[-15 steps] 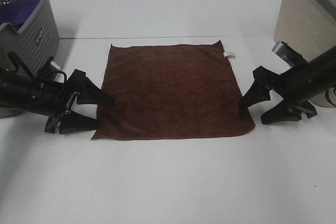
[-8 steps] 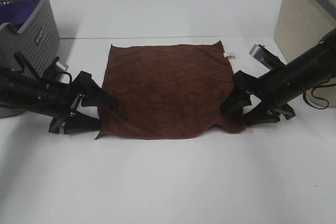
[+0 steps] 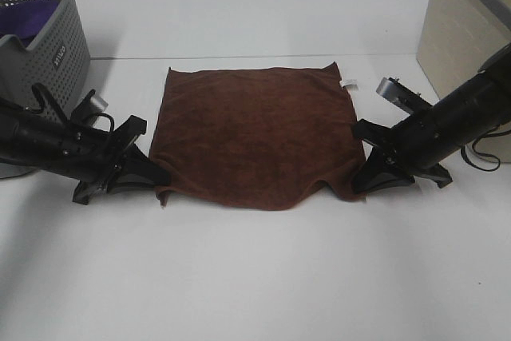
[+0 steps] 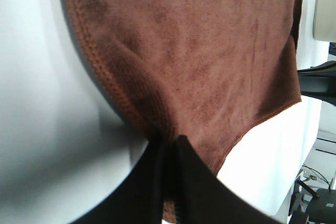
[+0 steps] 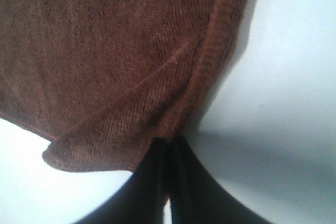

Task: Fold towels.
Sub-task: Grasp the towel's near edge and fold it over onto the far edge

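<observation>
White table (image 3: 255, 277) bore the reddish-brown towel (image 3: 255, 137), spread flat to the right of the grey laundry basket (image 3: 48, 45). Left gripper (image 3: 152, 181) was clamped tight on the near towel corner closest to the basket. Right gripper (image 3: 363, 181) was likewise pinched on the near corner farthest from it. Risk: only hems were held, so uneven lifting by the 2 arms could pull a corner free.

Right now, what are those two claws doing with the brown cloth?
Left gripper shut on towel corner. Right gripper likewise. Towel unfolded, near edge puckered. Basket stands apart.
</observation>
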Motion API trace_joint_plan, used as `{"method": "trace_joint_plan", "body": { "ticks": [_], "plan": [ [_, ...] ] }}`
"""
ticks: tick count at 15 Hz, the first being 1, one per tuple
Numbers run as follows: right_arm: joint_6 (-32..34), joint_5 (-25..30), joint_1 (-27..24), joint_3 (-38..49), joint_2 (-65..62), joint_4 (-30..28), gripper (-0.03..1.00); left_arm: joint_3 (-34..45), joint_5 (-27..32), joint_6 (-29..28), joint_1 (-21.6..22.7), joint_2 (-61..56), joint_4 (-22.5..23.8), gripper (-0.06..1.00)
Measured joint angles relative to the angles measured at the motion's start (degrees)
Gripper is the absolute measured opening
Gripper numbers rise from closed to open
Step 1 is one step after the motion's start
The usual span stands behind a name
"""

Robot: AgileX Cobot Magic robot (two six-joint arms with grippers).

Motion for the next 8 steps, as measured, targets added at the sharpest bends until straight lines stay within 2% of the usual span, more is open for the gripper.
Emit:
{"method": "trace_joint_plan", "body": {
  "ticks": [2, 4, 8],
  "plan": [
    [0.3, 0.1, 0.0, 0.1, -0.2, -0.3, 0.01, 0.0, -0.1, 0.0, 0.0, -0.2, 0.3, 0.01],
    [1.9, 0.2, 0.0, 0.1, -2.4, -1.9, 0.01, 0.0, -0.7, -0.9, 0.0, -0.7, 3.0, 0.01],
    [12.9, 2.6, 0.0, 0.1, -6.3, -14.6, 0.01, 0.0, 0.3, -10.3, 0.0, -1.8, 14.4, 0.01]
  ]
}}
